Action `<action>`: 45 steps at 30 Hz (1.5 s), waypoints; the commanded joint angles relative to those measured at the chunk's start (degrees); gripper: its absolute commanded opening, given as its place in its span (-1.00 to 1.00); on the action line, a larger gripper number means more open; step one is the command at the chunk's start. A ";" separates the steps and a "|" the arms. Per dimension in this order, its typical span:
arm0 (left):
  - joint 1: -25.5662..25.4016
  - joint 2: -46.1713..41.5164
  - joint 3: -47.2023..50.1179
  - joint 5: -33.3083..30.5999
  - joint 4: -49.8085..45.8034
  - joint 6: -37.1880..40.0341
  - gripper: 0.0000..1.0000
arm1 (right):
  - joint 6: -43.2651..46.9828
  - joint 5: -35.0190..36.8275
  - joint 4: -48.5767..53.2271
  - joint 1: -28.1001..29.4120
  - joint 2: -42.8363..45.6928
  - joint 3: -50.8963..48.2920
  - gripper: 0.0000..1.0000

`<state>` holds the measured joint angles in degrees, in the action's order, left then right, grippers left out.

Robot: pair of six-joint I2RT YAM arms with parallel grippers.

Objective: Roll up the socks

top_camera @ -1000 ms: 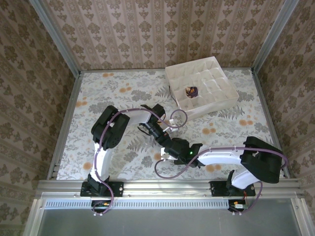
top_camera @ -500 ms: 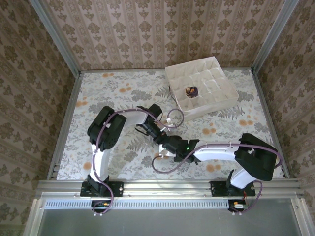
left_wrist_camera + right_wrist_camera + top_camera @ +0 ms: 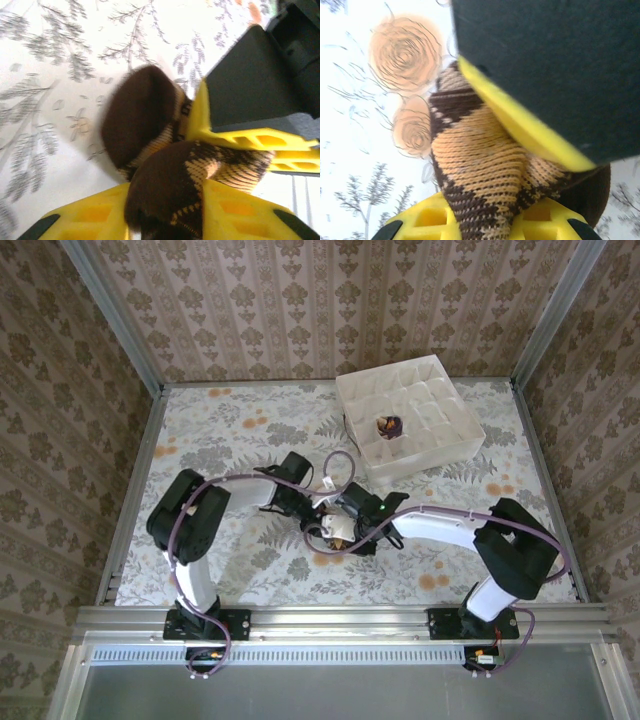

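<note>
Well, the left claw (image 3: 167,215) lies low over the flowered table (image 3: 230,430), reaching in from the left; the brown sock (image 3: 145,115), checked with orange-yellow diamonds, fills the gap between its two yellow fingers (image 3: 85,222); a dark rounded bulge of the sock pokes out past the fingertips onto the cloth; whether those fingers press on the fabric or only flank it, I cannot tell. Just to the right of that claw, touching the same bundle, is the right claw (image 3: 485,225); the two meet nose to nose near the middle of the table with the sock bunched between them; the right claw's jaws stand nearly together, pinching a fold of the checked knit; the knit rises out of them in a thick twisted band and runs up under the yellow finger edge of the left claw. Beyond the right claw, well apart from it towards the far right of the table, sits a white divided tray (image 3: 430,400); the purple sock (image 3: 388,425) lies balled up in one of its compartments, on the side nearer the claws.
</note>
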<state>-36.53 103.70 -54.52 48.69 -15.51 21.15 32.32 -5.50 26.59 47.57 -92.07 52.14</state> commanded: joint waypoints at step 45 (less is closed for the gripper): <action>-13.29 -15.28 27.35 -17.66 44.11 20.82 0.39 | -2.08 -24.68 28.07 -13.70 -16.95 12.37 -1.00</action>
<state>-48.64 87.11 -28.45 32.23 27.03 42.22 27.00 -28.84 52.62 32.40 -106.28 64.95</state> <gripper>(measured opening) 0.695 0.169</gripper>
